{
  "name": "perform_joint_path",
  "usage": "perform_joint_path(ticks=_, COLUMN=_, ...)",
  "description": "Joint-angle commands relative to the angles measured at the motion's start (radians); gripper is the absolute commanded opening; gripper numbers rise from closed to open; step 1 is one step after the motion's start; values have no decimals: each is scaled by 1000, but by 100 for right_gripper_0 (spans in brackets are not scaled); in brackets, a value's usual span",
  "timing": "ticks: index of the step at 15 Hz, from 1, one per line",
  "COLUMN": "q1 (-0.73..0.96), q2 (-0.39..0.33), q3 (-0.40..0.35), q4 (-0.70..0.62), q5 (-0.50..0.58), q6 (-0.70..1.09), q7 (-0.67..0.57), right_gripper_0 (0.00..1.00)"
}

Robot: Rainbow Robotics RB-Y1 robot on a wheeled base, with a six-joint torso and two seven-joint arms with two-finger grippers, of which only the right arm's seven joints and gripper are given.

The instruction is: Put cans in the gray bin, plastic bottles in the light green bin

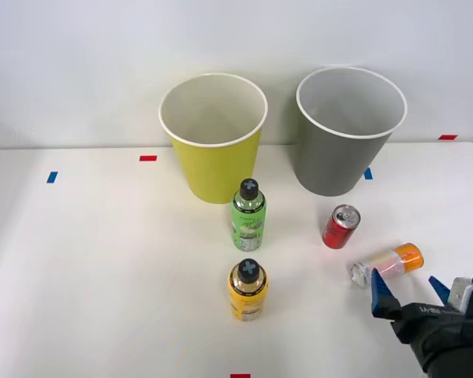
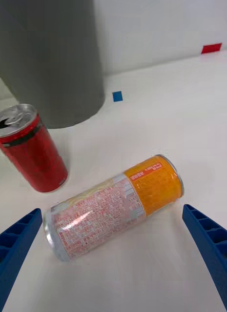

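Observation:
An orange can [image 1: 388,264] [image 2: 115,204] with a pale pink band lies on its side at the table's right front. Just before it my right gripper [image 1: 410,293] [image 2: 113,263] stands open, one blue finger on each side, not touching it. A red can [image 1: 341,227] [image 2: 31,148] stands upright a little farther back. The gray bin [image 1: 348,130] [image 2: 50,58] rises behind the red can. The light green bin [image 1: 214,135] stands to its left. A green plastic bottle [image 1: 248,215] and a yellow plastic bottle [image 1: 247,290] stand upright at mid-table.
The white table [image 1: 102,260] runs wide to the left. Small red tape marks [image 1: 147,158] and blue tape marks [image 1: 52,177] dot it. A white wall stands close behind both bins.

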Motion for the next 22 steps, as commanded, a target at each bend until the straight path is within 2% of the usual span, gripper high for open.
perform_joint_path(ticks=1, q1=-84, q2=-3, q3=-71, q4=-93, q5=-131, q6=247, q7=-56, right_gripper_0=87)
perform_joint_path(ticks=4, q1=-132, q2=-70, q3=-78, q4=-93, q5=-143, q6=345, q7=-229, right_gripper_0=84)
perform_joint_path(ticks=8, q1=-146, q2=-195, q3=-66, q4=-94, q5=-155, q6=368, q7=-555, right_gripper_0=84)
perform_joint_path(ticks=11, q1=-153, q2=-235, q3=-55, q4=-94, q5=-203, q6=376, q7=-757, right_gripper_0=85)
perform_joint_path(ticks=13, q1=-166, q2=-262, q3=-51, q4=-94, q5=-252, q6=378, q7=-843, right_gripper_0=84)
perform_joint_path(ticks=14, q1=-172, q2=-279, q3=-45, q4=-96, q5=-235, q6=404, q7=-843, right_gripper_0=85)
perform_joint_path(ticks=17, q1=-225, q2=-316, q3=5, q4=-163, q5=-28, q6=683, q7=-837, right_gripper_0=100)
perform_joint_path(ticks=19, q1=-278, q2=-314, q3=9, q4=-220, q5=-34, q6=879, q7=-849, right_gripper_0=100)
perform_joint_path(ticks=22, q1=-399, q2=-302, q3=8, q4=-255, q5=-126, q6=1129, q7=-986, right_gripper_0=100)
